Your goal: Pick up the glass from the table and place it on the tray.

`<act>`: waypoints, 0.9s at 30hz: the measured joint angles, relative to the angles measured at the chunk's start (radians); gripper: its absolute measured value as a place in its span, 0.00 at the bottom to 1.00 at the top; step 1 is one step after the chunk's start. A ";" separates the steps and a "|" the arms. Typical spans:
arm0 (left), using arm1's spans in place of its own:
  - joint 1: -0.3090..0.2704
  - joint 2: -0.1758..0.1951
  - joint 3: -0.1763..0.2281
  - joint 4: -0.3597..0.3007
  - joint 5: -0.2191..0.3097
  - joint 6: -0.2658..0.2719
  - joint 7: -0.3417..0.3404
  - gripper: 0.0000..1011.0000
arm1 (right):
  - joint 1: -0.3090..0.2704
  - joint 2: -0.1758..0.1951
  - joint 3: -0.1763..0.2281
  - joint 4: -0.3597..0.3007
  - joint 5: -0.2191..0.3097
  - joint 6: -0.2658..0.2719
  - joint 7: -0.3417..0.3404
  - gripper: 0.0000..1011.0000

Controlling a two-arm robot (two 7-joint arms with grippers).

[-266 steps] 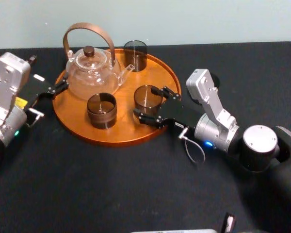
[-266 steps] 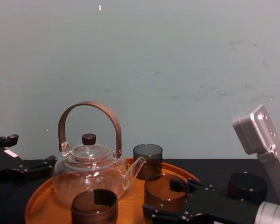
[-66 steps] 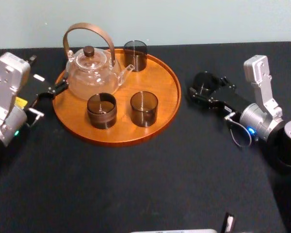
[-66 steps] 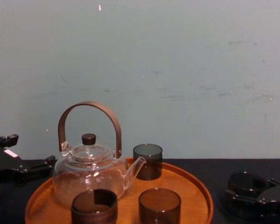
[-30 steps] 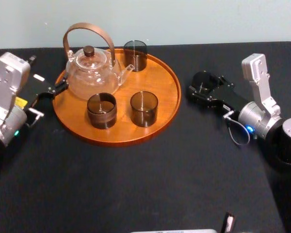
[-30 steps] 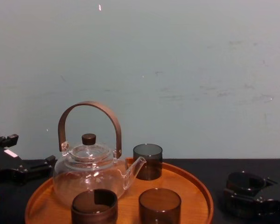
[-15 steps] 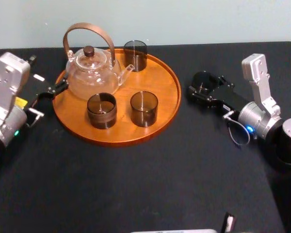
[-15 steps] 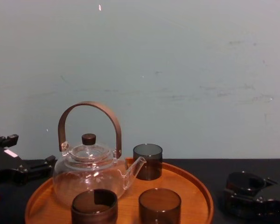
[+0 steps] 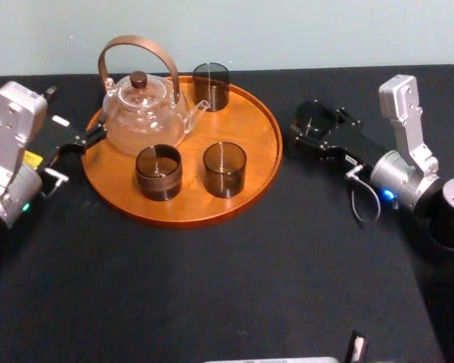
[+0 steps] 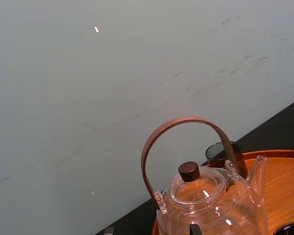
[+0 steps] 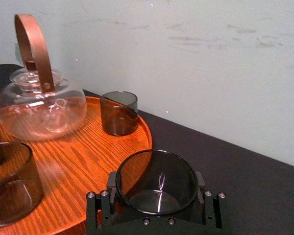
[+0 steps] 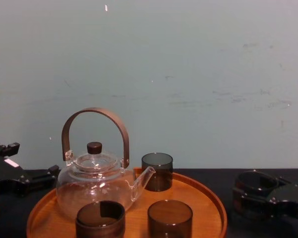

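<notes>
Smoky cylindrical glass (image 11: 157,183), clamped in my right gripper (image 9: 318,128) centre-right, has just left the matte black table (image 9: 212,287) for the round wooden tray (image 9: 250,121); left gripper (image 9: 91,136) idle far left

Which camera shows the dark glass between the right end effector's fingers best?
The right wrist view: the glass sits close, rim and inside plain, within the right end effector. The head view shows it small beside the tray; the chest view shows its side, partly covered.
</notes>
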 joint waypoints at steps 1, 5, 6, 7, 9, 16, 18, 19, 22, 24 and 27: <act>0.000 0.000 0.000 0.000 0.000 0.000 0.000 0.99 | 0.000 0.001 -0.001 -0.004 0.000 0.001 0.001 0.90; 0.000 0.000 0.000 0.000 0.000 0.000 0.000 0.99 | 0.004 0.003 -0.012 -0.023 0.000 0.005 0.008 0.90; 0.000 0.000 0.000 0.000 0.000 0.000 0.000 0.99 | 0.005 0.004 -0.014 -0.026 -0.001 0.006 0.010 0.90; 0.000 0.000 0.000 0.000 0.000 0.000 0.000 0.99 | 0.010 0.004 -0.020 -0.027 -0.001 0.007 0.016 0.90; 0.000 0.000 0.000 0.000 0.000 0.000 0.000 0.99 | 0.017 0.004 -0.027 -0.027 -0.003 0.007 0.023 0.90; 0.000 0.000 0.000 0.000 0.000 0.000 0.000 0.99 | 0.064 -0.006 -0.056 0.018 -0.010 -0.007 0.054 0.90; 0.000 0.000 0.000 0.000 0.000 0.000 0.000 0.99 | 0.087 -0.014 -0.066 0.046 -0.010 -0.018 0.069 0.90; 0.000 0.000 0.000 0.000 0.000 0.000 0.000 0.99 | 0.095 -0.018 -0.070 0.058 -0.010 -0.023 0.074 0.90; 0.000 0.000 0.000 0.000 0.000 0.000 0.000 0.99 | 0.130 -0.031 -0.083 0.106 -0.012 -0.043 0.094 0.90; 0.000 0.000 0.000 0.000 0.000 0.000 0.000 0.99 | 0.155 -0.041 -0.092 0.145 -0.015 -0.057 0.109 0.90; 0.000 0.000 0.000 0.000 0.000 0.000 0.000 0.99 | 0.195 -0.056 -0.105 0.208 -0.021 -0.081 0.130 0.90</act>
